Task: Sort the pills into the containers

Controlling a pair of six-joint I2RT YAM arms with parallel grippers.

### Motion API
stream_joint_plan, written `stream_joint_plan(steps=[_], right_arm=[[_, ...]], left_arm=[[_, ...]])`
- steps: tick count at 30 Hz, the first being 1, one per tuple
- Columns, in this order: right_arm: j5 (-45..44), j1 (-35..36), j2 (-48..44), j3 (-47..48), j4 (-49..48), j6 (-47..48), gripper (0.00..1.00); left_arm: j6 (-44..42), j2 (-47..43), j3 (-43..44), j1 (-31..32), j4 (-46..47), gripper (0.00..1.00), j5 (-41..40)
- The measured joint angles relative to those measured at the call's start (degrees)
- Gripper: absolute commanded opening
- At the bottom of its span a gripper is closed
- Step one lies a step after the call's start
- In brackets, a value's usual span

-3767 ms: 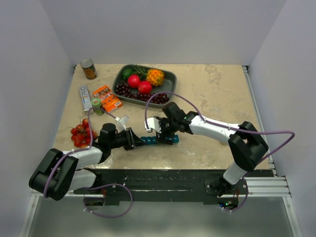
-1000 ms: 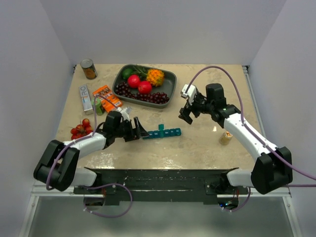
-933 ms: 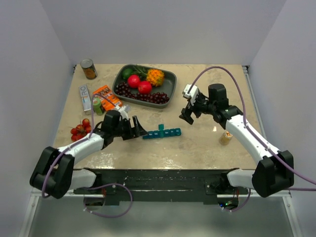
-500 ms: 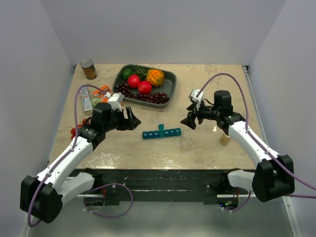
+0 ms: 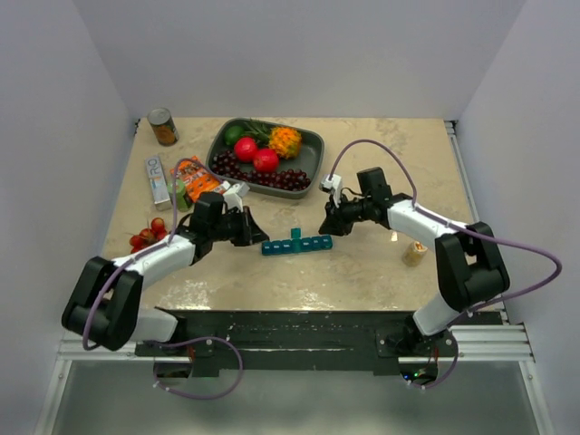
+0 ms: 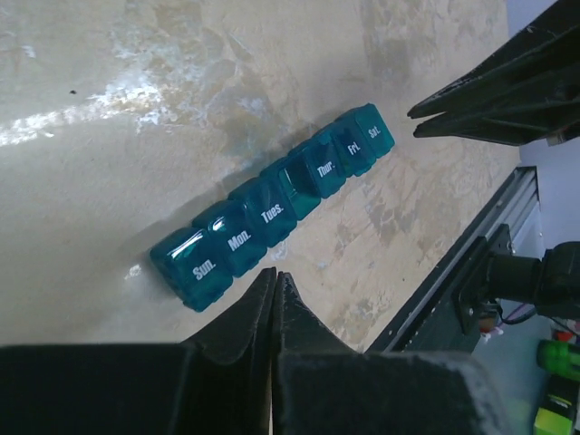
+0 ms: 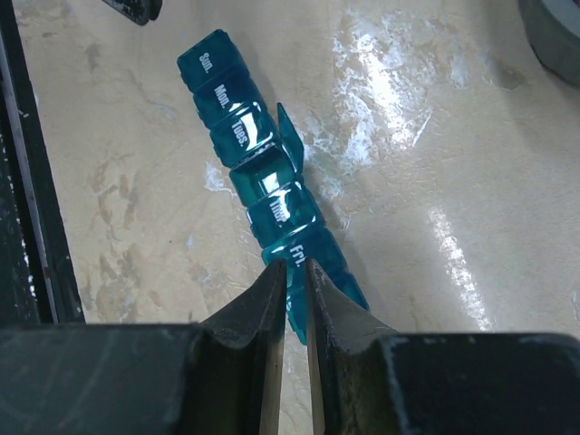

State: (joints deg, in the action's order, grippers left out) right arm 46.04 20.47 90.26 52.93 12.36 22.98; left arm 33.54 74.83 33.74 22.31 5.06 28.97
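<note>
Bench (image 5: 381,163): containers (image 5: 297,244) lie near middle, between both arms, short of fruit tray (image 5: 313,145).
Left gripper (image 6: 275,283): closed tight, empty, near Sun end, apparently clear of it.
Right gripper (image 7: 290,265): pinched to thin slit, nothing seen in it, near Sat end.
Wed lid (image 7: 292,138): standing open.
Risk: a downward poke at Sat end skids or tips unbraced containers, and open lid flaps shut.

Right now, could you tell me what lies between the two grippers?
The narrow teal-blue plastic pill-organizer strip, between the left gripper and the right gripper; the top external view shows it.
</note>
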Motion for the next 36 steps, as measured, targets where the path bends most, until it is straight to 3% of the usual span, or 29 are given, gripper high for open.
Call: stream_joint_plan(steps=[12,18,25,30,36], right_arm=[[-2.2,1.4,7.6,2.6,1.7,-0.2,0.11],[-5.4,1.8,11.0,4.8,3.1,-1.2,0.08],[-9.2,2.4,13.0,7.3,5.1,-1.3,0.11],[-5.9,2.3,10.3,7.3,8.7,0.8,0.14],[-1.2,2.2,-0.5,7.3,9.3,3.1,0.14]], left_arm=[[2.0,16.5,0.3,0.8,11.0,0.00,5.4],[3.0,18.9,0.6,0.8,14.1,0.00,6.6],[3.3,19.5,0.6,0.8,15.3,0.00,6.8],[3.3,19.5,0.6,0.8,15.2,0.00,6.8],[3.3,19.5,0.7,0.8,15.0,0.00,6.7]])
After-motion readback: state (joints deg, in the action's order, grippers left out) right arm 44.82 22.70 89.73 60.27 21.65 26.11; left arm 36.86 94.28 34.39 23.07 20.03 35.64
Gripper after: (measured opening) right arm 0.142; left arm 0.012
